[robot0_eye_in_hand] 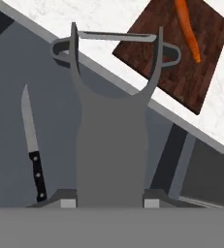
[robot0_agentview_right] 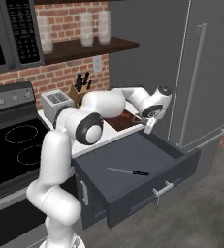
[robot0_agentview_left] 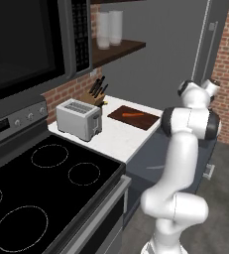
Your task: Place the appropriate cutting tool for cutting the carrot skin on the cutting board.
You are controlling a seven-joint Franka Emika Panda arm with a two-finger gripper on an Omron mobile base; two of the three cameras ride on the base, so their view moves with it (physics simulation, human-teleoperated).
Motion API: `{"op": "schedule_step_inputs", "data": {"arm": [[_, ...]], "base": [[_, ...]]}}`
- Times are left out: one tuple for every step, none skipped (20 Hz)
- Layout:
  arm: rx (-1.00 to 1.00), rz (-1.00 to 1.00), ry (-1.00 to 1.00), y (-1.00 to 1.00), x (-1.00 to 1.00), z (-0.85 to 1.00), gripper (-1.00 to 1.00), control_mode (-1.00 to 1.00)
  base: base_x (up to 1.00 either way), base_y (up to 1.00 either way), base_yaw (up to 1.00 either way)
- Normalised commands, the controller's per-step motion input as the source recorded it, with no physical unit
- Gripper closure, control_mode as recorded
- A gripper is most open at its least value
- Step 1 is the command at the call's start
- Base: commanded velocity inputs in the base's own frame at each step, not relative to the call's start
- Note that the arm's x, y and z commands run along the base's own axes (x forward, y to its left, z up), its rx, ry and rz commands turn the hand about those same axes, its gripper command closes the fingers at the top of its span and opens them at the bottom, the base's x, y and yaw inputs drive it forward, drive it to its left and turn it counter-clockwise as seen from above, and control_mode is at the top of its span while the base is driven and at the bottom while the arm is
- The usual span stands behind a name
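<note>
**Peeler in hand, short of the board: where this could slip**

The tool (robot0_eye_in_hand: 111, 201) is clamped on the handle of the slim grey metal Y-shaped peeler (robot0_eye_in_hand: 112, 121), whose blade bar sits near the top centre of the hand view. In the right base view the tool (robot0_agentview_right: 149, 123) hangs just right of centre, over the far edge of the open dark grey drawer (robot0_agentview_right: 133, 169), near the white speckled worktop (robot0_agentview_left: 121, 136).

The flat reddish-brown wooden cutting board (robot0_eye_in_hand: 181, 53) lies at the upper right of the hand view, with the small orange carrot (robot0_eye_in_hand: 187, 29) resting on it. The peeler is not yet over the board, as far as I can judge.

Risks from here:

- The grip takes the flat handle only at its lower end (a long lever above it), so a quick swing could make the peeler pivot or slide out and fall into the drawer, beside the black-handled knife (robot0_eye_in_hand: 33, 145) lying there.
- Coming in low could catch the blade head on the worktop's edge.
- Releasing too early would leave it on the bare worktop, not the board.
- Setting down over the carrot could roll it off.
</note>
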Motion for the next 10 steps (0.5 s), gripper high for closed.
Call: {"op": "schedule_step_inputs", "data": {"arm": [[-0.01, -0.01, 0.00, 0.62, 0.24, 0.28, 1.00, -1.00], [-0.03, 0.00, 0.00, 0.59, 0.34, 0.06, 1.00, -1.00], [-0.06, 0.00, 0.03, 0.56, 0.36, 0.00, 1.00, -1.00], [-0.09, 0.00, 0.05, 0.60, 0.43, 0.00, 1.00, -1.00], [-0.09, 0.00, 0.05, 0.62, 0.44, 0.00, 1.00, -1.00], [-0.10, 0.00, 0.05, 0.66, 0.43, 0.00, 1.00, -1.00], [-0.10, 0.00, 0.06, 0.69, 0.43, 0.00, 1.00, -1.00], [-0.08, 0.00, 0.05, 0.69, 0.41, 0.00, 1.00, -1.00], [-0.08, 0.00, 0.05, 0.73, 0.45, 0.00, 1.00, -1.00], [-0.08, 0.00, 0.04, 0.77, 0.46, 0.00, 1.00, -1.00]], "base": [[0.00, 0.00, 0.00], [0.00, 0.00, 0.00], [0.00, 0.00, 0.00], [0.00, 0.00, 0.00], [0.00, 0.00, 0.00], [0.00, 0.00, 0.00], [0.00, 0.00, 0.00], [0.00, 0.00, 0.00], [0.00, 0.00, 0.00], [0.00, 0.00, 0.00]]}}
